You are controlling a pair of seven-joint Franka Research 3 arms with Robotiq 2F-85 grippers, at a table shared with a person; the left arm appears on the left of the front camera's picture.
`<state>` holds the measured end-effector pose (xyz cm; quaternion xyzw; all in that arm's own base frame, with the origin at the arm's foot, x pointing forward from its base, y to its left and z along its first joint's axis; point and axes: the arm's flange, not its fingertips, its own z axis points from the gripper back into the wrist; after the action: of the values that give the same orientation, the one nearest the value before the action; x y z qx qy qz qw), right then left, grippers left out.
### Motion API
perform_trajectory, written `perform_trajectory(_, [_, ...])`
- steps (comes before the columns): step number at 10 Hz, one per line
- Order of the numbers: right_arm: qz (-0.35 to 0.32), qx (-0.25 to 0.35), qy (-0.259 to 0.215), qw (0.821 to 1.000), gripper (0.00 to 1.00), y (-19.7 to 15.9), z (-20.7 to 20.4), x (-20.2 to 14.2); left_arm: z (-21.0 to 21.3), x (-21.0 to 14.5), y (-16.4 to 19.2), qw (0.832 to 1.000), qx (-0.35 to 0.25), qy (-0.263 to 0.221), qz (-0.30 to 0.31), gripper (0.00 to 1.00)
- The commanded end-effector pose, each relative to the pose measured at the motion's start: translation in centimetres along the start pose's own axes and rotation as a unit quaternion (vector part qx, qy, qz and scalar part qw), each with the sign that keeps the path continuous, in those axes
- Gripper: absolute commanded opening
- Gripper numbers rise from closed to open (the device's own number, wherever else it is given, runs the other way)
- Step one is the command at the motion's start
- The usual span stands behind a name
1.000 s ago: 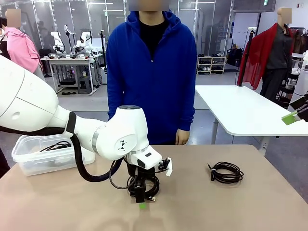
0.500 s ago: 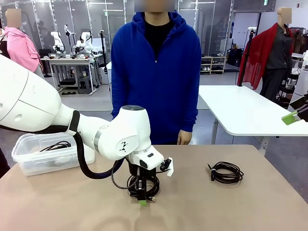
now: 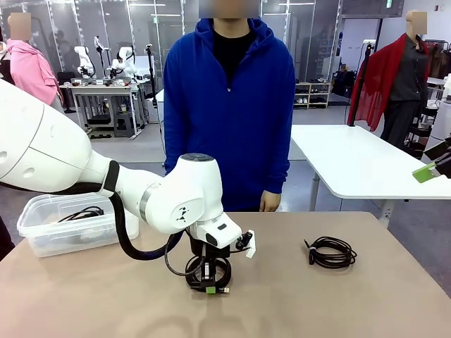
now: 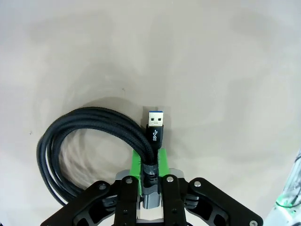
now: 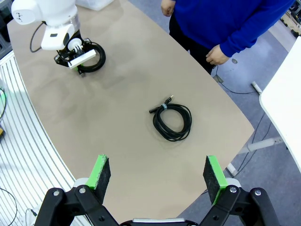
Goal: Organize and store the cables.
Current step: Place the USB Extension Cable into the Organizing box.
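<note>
**A:** From the front, where is the left gripper (image 3: 209, 285)?

**B:** It points straight down near the middle of the worktop (image 3: 366, 310), closer to the near edge. Its jaws are drawn together on the first coil (image 3: 224, 269), which seems to lie flat on the surface.

**A:** And the other cables?

**B:** The second coil (image 3: 330, 252) lies alone toward the right edge, well apart from the arm. A third cable (image 3: 83, 213) sits inside the clear bin (image 3: 42, 239) at the left edge. A person in a blue hoodie (image 3: 229, 105) stands at the far edge.

**A:** What does the left wrist view show?

**B:** The green pads (image 4: 135, 162) pinch the first coil's bundled strands just behind a USB plug (image 4: 155, 123), which sticks out past the fingertips. The rest of the loop (image 4: 80, 127) curves off to the picture's left on the worktop.

**A:** And the right wrist view?

**B:** The right gripper (image 5: 157, 175) hangs high above the table with its fingers wide apart and nothing between them. Below it the second coil (image 5: 172, 121) lies near the middle of the picture. The first coil (image 5: 94, 59) is farther off under the left arm. The person's hand (image 5: 216, 55) hangs just beyond the far edge.
</note>
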<state>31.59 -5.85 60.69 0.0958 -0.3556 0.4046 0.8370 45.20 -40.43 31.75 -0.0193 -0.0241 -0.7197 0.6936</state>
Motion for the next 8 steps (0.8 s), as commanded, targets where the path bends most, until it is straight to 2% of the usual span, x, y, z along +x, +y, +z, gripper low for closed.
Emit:
perform_trajectory(1, [-0.001,0.002,0.000,1.000,1.00,-0.1,0.1,0.0,0.1,0.7,0.2,1.000,-0.001,0.008,0.009,0.00])
perform_trajectory(4, [-0.001,0.002,0.000,1.000,1.00,-0.1,0.1,0.0,1.9,0.6,0.1,1.000,0.008,0.012,0.001,0.00])
perform_trajectory(6, [-0.001,0.002,0.000,1.000,1.00,-0.1,0.1,0.0,5.4,-0.1,-0.6,1.000,0.008,-0.013,-0.011,0.00])
perform_trajectory(8, [-0.001,0.002,0.000,1.000,1.00,-0.1,0.1,0.0,8.5,-0.6,-1.4,1.000,0.016,0.015,-0.021,0.00])
